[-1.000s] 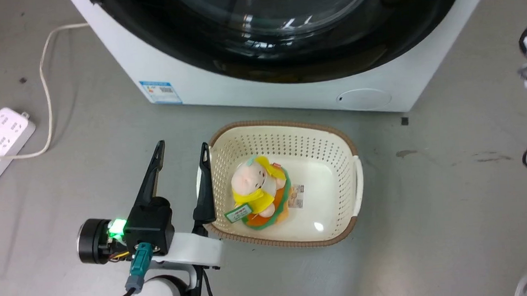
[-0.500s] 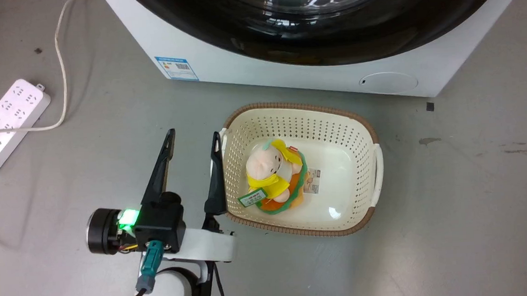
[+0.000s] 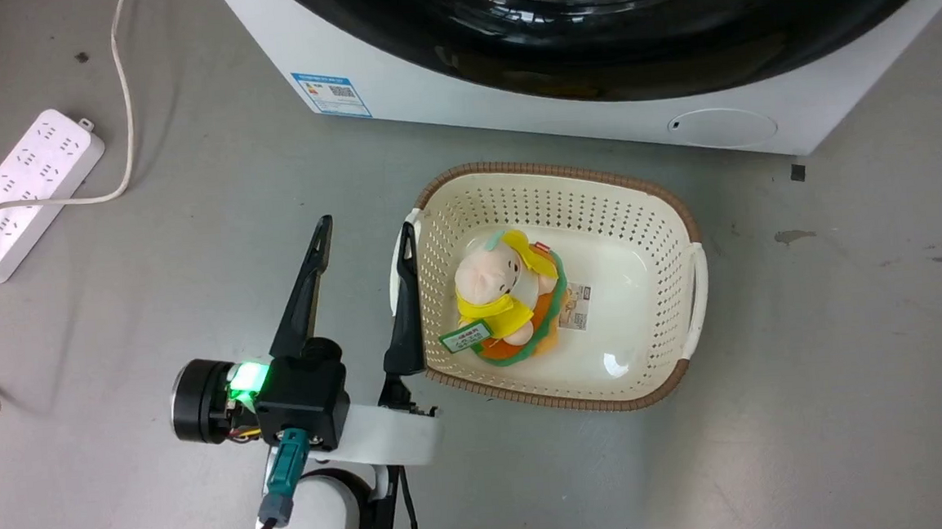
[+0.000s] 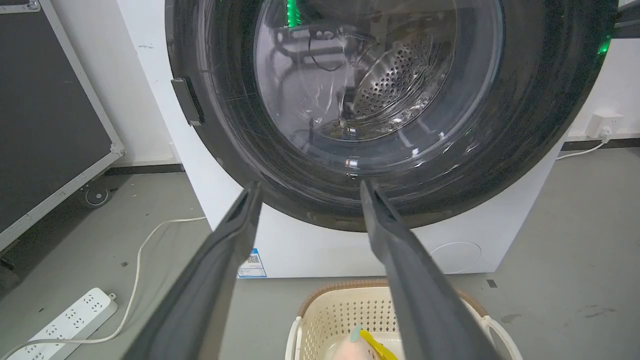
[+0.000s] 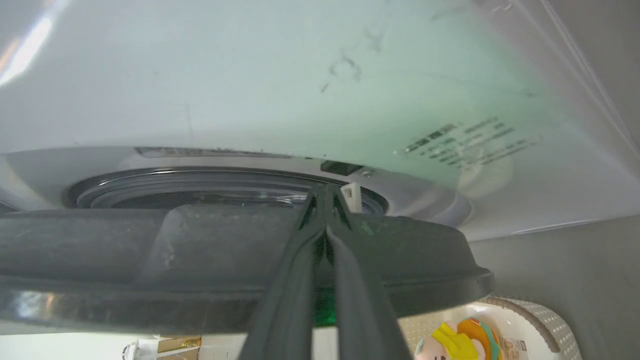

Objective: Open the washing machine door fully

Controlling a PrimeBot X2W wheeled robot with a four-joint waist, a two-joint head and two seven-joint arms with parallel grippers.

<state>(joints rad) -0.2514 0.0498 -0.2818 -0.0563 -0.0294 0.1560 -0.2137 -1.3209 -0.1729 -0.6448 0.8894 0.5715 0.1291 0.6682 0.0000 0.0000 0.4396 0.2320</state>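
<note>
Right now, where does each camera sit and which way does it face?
Head view: high up, looking down at the floor, basket and plush toy; open left fingers at lower left.
Left wrist view: low, facing the washing machine door head-on, along its own spread fingers.
Right wrist view: tight against the door's edge, along the shut right fingers.
Shared: door, basket and toy appear in all three.
</note>
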